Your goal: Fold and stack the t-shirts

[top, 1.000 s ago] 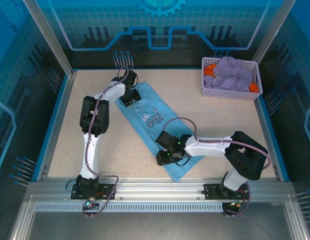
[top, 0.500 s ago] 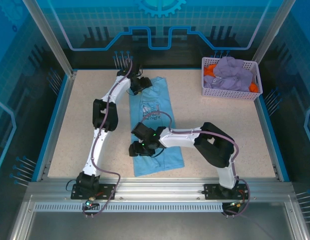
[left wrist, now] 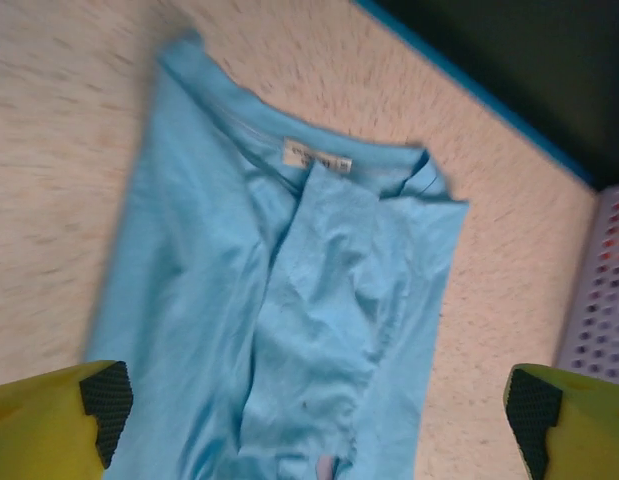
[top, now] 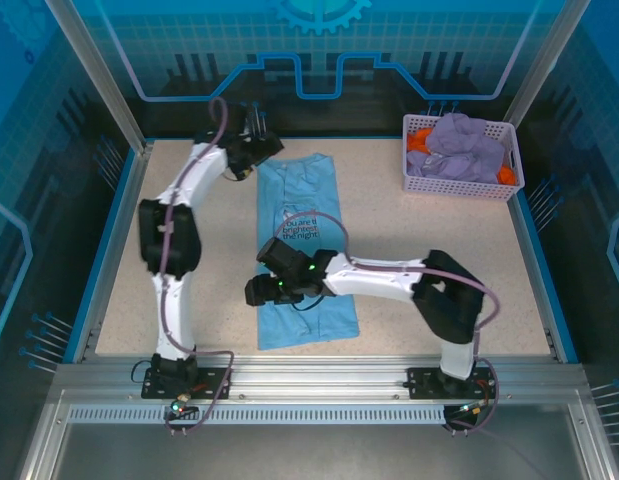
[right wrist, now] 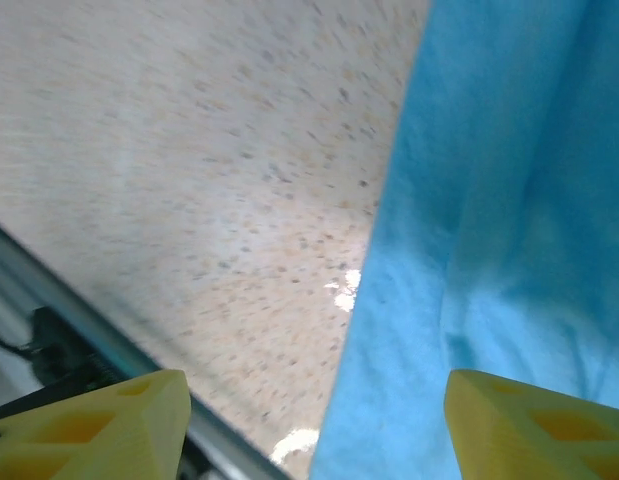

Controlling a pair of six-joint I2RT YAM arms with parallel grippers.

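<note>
A light sky-blue t-shirt, folded into a long strip, lies flat on the table, collar at the back and hem near the front. Its collar and white label show in the left wrist view. My left gripper hovers just off the collar's left corner, open wide, holding nothing. My right gripper is open over the strip's left edge near the hem, half above the blue cloth, half above bare table. More t-shirts, lavender and orange, lie bunched in the basket.
The lavender mesh basket stands at the back right corner; its wall shows at the right edge of the left wrist view. A blue rim borders the speckled table. The metal front rail lies close beside my right gripper.
The shirt has swung from a diagonal to lying straight, front to back. Both grippers have opened wider and shifted, the left one back off the collar, the right one to the strip's left edge.
</note>
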